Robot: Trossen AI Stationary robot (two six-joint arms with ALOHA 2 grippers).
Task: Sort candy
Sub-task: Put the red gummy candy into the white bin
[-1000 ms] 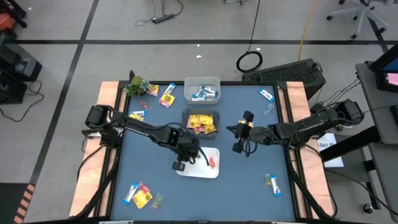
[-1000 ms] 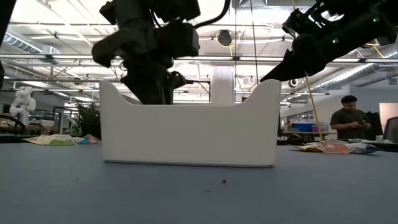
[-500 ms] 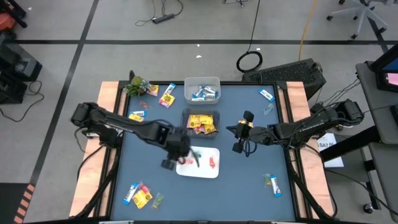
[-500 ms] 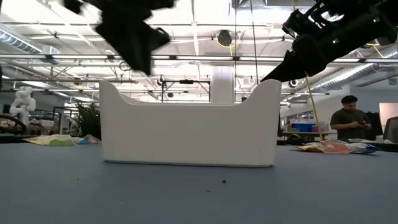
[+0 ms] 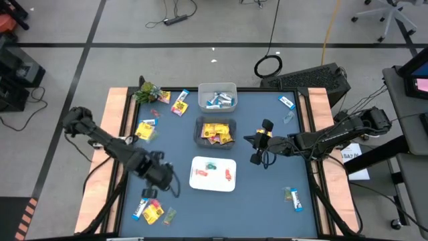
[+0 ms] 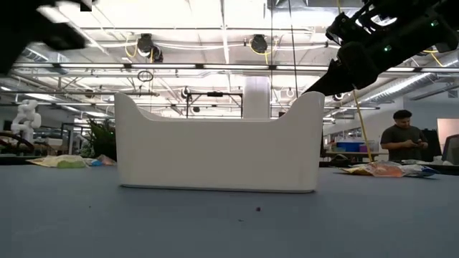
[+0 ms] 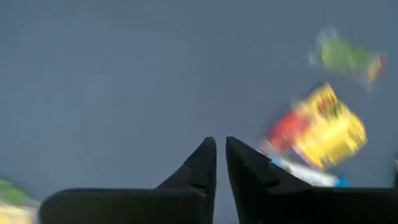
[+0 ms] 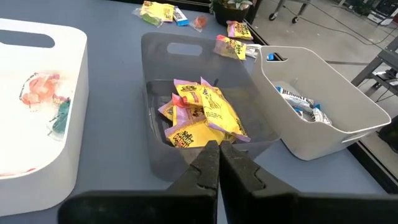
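My left gripper (image 5: 160, 177) hangs over the blue mat near the table's left near corner, pointing down. Its fingers (image 7: 205, 163) stand almost together with nothing between them. Just beyond it lies a loose candy cluster (image 5: 152, 209): a yellow packet (image 7: 333, 127), a red piece, a blue-and-white bar and a green piece (image 7: 345, 56). A white tray (image 5: 214, 183) holds red pieces and a green one. A grey bin (image 8: 193, 68) holds yellow packets. A white bin (image 8: 323, 87) holds blue-and-white bars. My right gripper (image 5: 253, 142) waits shut to the right of the grey bin.
More loose candy lies at the far left (image 5: 145, 129) (image 5: 179, 102), far right (image 5: 286, 102) and near right (image 5: 293, 197). A green leafy thing (image 5: 148, 92) sits at the far left corner. In the low view the tray's wall (image 6: 215, 154) fills the middle. A person (image 6: 405, 136) stands beyond the table.
My left gripper has left the white tray and swung toward the table's left and near edges, to the loose candy cluster there, rising a little and turning about its own axis. A green piece now shows lying in the tray where the gripper stood.
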